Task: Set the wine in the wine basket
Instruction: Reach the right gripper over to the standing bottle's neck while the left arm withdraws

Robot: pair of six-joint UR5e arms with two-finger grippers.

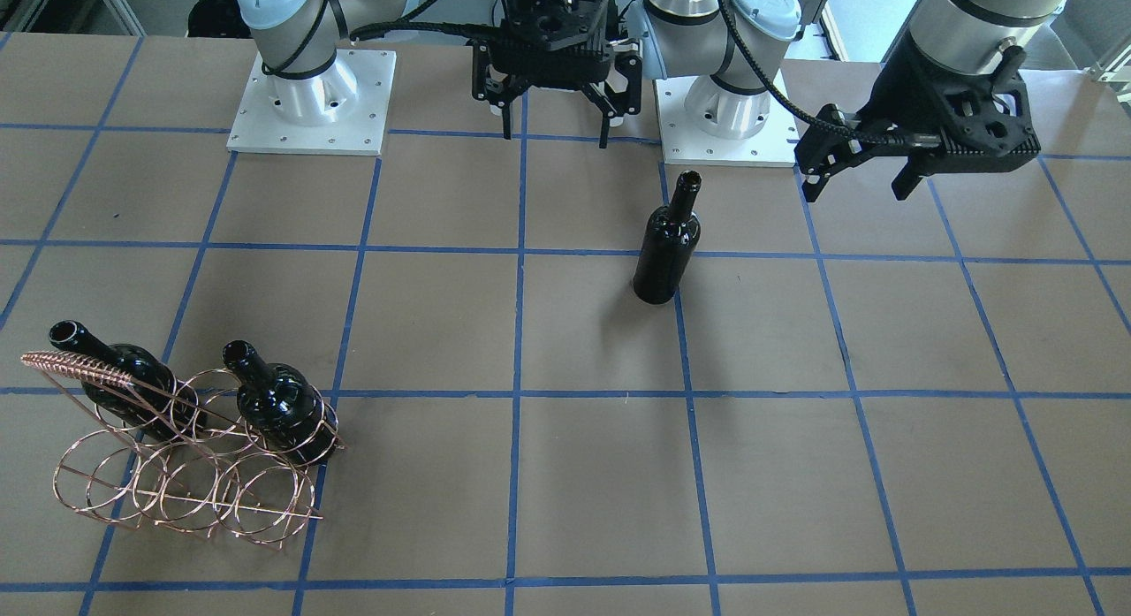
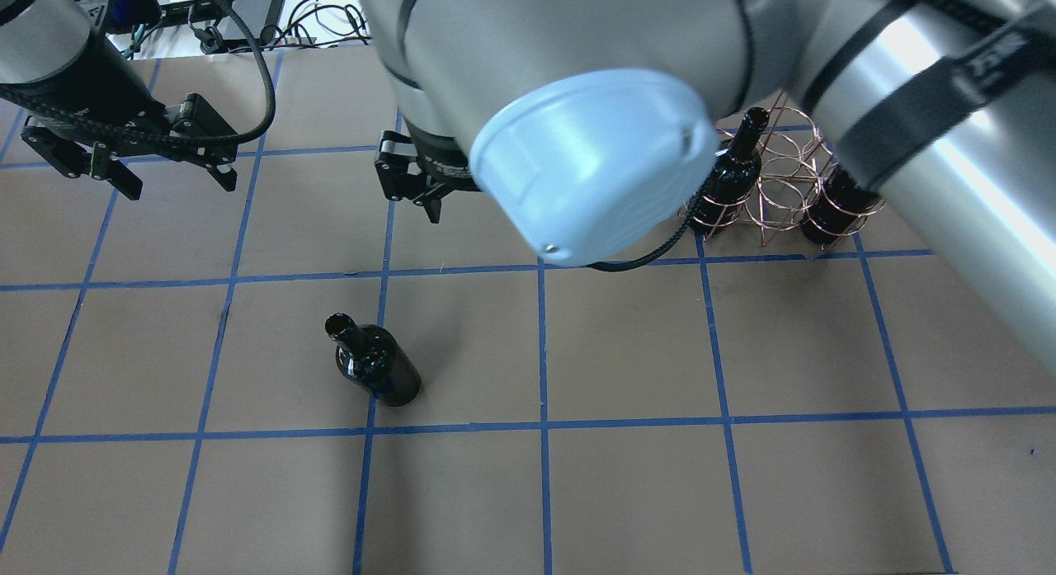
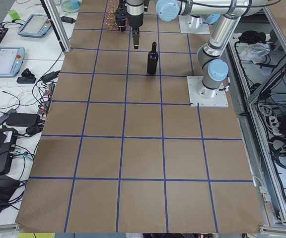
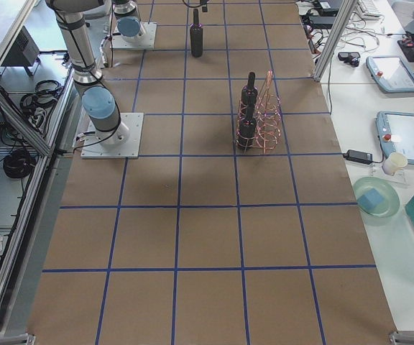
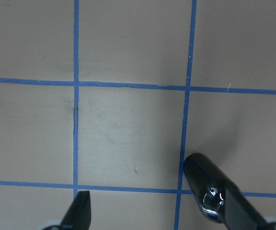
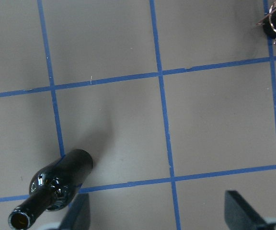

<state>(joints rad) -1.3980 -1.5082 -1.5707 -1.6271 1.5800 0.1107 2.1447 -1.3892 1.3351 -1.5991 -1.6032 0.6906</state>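
Nearest the front-facing camera, close to the table's (image 1: 601, 475) operator-side edge and on the robot's right, stands the wine basket (image 1: 181, 475), its copper rings in two rows under a twisted handle bar (image 1: 62, 366). Two dark bottles sit upright in its row on the robot's side, one bottle (image 1: 124, 379) at the outer end and the other bottle (image 1: 281, 411) at the inner end, with a ring between them. Farther back, well apart from the basket, the wine (image 1: 667, 249) stands upright by itself near the middle of the brown paper surface, its base on a blue tape line (image 1: 521, 333) and its uncorked mouth up. Beyond it and off to the robot's left, the left gripper (image 1: 857, 187) hangs above the table with its fingers spread apart, holding nothing; its wrist view shows the bottle low on the right, beside the fingertip (image 5: 80, 211). Farther still, between the two arm bases (image 1: 309, 103), the right gripper (image 1: 557, 125) points down at the table, its fingers likewise wide apart and clear of the bottle.
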